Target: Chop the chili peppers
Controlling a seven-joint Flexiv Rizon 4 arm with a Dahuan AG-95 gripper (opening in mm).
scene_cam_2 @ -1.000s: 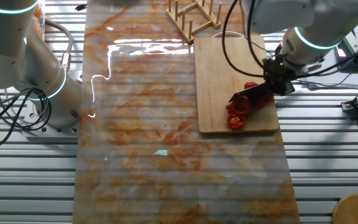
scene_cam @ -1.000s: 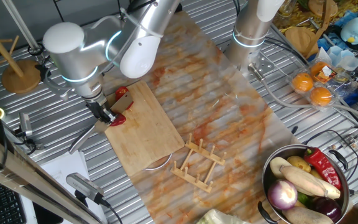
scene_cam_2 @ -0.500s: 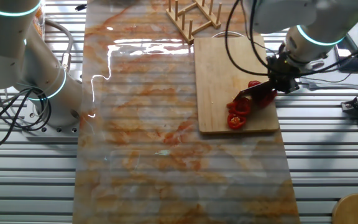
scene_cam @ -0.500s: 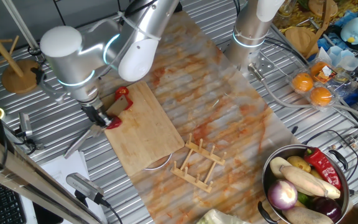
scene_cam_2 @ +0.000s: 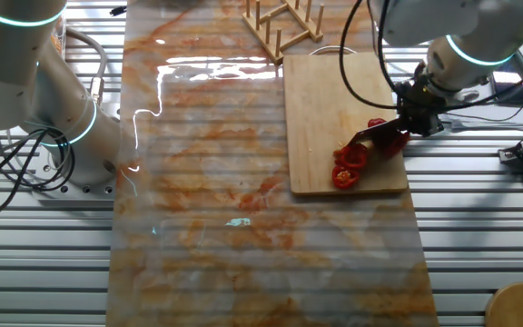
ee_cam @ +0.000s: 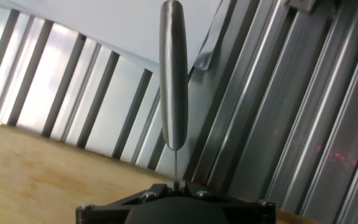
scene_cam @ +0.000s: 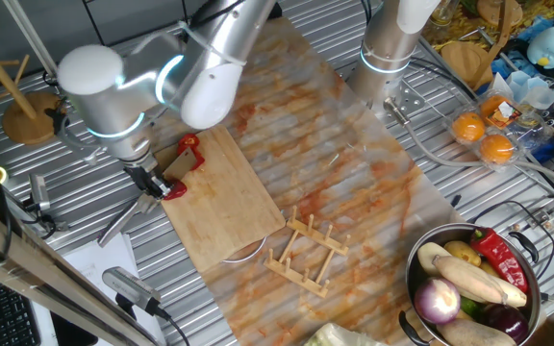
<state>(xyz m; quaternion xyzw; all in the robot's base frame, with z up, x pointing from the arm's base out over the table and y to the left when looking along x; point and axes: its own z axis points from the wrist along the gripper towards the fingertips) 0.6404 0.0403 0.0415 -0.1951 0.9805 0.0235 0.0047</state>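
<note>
Mid-chop: cutting board (scene_cam_2: 334,118) on the tabletop (scene_cam_2: 198,227), knife (scene_cam_2: 377,139) gripped in the claw (scene_cam_2: 414,116) at the board's 3 o'clock edge, chili peppers (scene_cam_2: 348,163) partly sliced at 5 o'clock; next cut needs the blade over the uncut stub

Crowded at one end of the cutting board (scene_cam_2: 334,109): red pepper pieces (scene_cam_2: 348,163) bunched near that corner, knife (scene_cam_2: 375,138) slanting over them, gripper (scene_cam_2: 418,107) hanging just off the board's long edge. Open wood across the rest of the board, up to the wooden rack (scene_cam_2: 284,23) standing just past the far end. Wide bare stretch of stained mat (scene_cam_2: 207,182) alongside the board, free for passing. Blocked beyond the mat's side by a second arm's base (scene_cam_2: 71,127) with looped cables (scene_cam_2: 16,173). Bowl of vegetables (scene_cam: 474,284) well apart, near the table corner.
</note>
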